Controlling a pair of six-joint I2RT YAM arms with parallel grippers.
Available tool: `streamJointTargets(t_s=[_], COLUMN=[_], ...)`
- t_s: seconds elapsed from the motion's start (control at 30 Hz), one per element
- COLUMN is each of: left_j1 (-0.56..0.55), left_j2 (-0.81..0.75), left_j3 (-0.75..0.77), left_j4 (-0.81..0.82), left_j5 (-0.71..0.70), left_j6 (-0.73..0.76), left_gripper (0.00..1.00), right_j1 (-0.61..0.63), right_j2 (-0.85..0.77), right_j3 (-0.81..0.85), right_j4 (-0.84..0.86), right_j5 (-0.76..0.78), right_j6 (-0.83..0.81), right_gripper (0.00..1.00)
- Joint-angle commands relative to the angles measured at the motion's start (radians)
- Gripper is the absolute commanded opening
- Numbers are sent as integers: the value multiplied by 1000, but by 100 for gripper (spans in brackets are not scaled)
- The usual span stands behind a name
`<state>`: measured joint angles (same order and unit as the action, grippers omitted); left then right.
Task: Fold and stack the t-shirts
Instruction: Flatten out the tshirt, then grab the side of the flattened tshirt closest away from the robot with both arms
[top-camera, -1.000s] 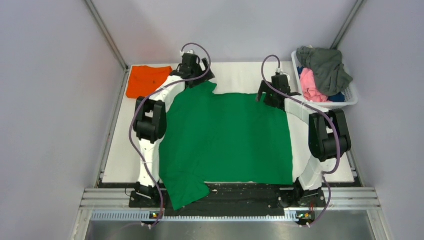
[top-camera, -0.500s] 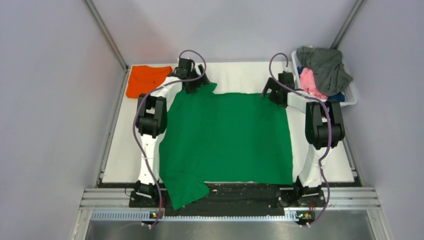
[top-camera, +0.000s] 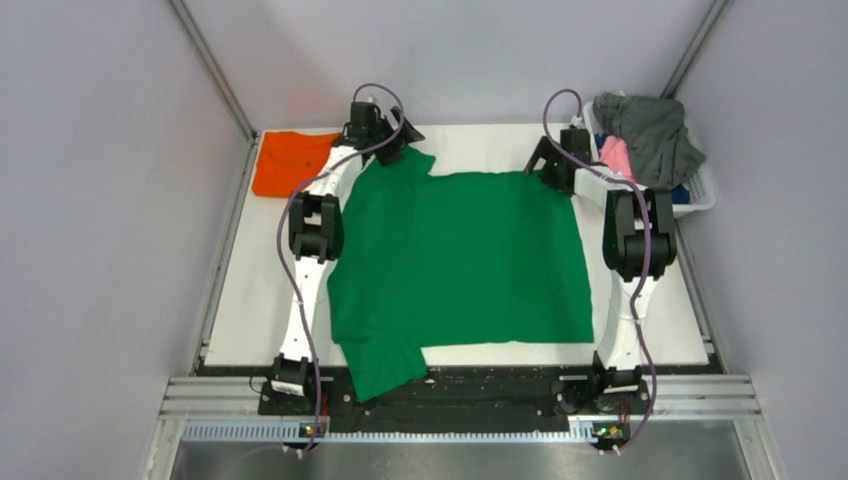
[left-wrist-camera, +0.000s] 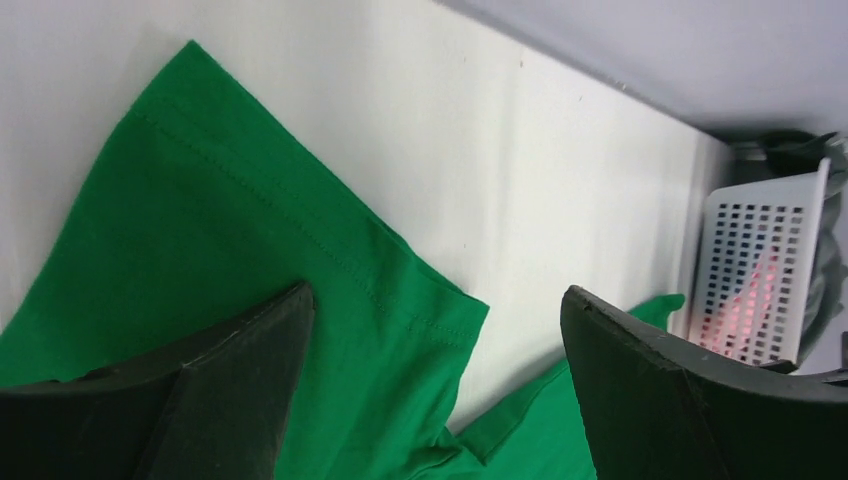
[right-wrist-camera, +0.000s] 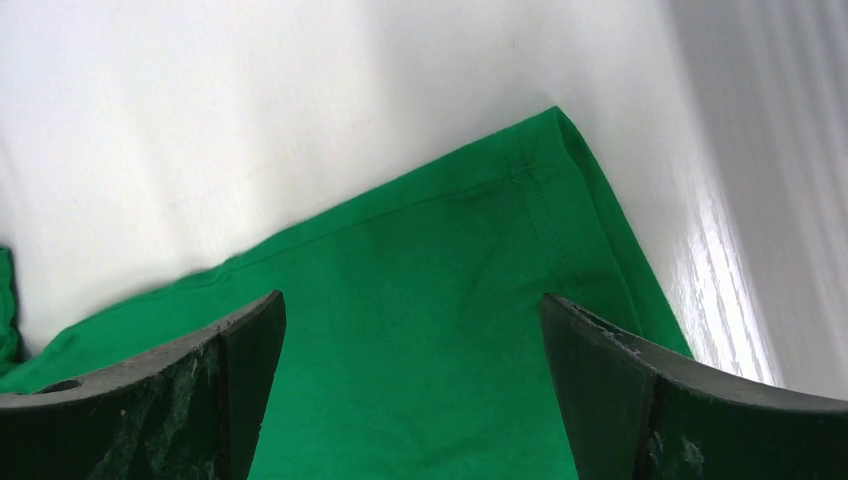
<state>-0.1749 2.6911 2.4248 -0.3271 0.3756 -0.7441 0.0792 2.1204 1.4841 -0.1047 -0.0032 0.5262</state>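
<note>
Our left gripper (left-wrist-camera: 435, 300) stands with its jaws spread wide and nothing between them. It is poised over the far sleeve (left-wrist-camera: 250, 230) of the green t-shirt (top-camera: 460, 260), close to the far edge of the bench (top-camera: 250, 300) and towards its far-left corner. Our right gripper (right-wrist-camera: 410, 300) is just as wide and just as empty, above the shirt's far-right corner (right-wrist-camera: 560, 170), where the hem stitching shows plainly. From the wrist views we cannot tell whether either set of fingertips touches the cloth.

The green shirt lies spread over the middle of the bench. Its other sleeve (top-camera: 385, 365) hangs over the near edge on the left. The orange t-shirt (top-camera: 290, 160) sits folded in the far-left corner. The grey (top-camera: 655, 135) and pink (top-camera: 620, 165) ones wait in the white basket (top-camera: 700, 195) at the far-right corner.

We judge the step in hand to be sliding the spread shirt towards the far edge of the bench with open jaws. To take up the shirt's far edge well afterwards, we should:

- come down on both ends together
- take each pinch just inside the stitched edge, so both layers come up and neither slips
- lift level, keeping the cloth taut between us so no crease sets

The overhanging near sleeve looks likely to drag, so we should bring it onto the bench first.
</note>
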Motion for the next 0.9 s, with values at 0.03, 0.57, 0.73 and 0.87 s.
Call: streamJointTargets(t_s=[0.03,0.57,0.73,0.87], left_j1=[29,-40,-161,-310], left_j2=[97,-655,-1107,-1373], left_j3=[87,-451,-1058,-1403], left_j4=[109,-48,-27,-85], left_j5=[-11,-91,-334,-497], left_j6=[-78,153,179,113], left_gripper=[99,99,99,97], right_j1=[-29,-27,-27,-28], right_j2=[66,-516,-736,-833], right_j3=[47,-289,-551,-656], right_j4=[-51,-127,-125,-145], right_j5=[-30,-69,-80,-96], right_j6=[16,-26,2,-1], right_gripper=[97,99,99,99])
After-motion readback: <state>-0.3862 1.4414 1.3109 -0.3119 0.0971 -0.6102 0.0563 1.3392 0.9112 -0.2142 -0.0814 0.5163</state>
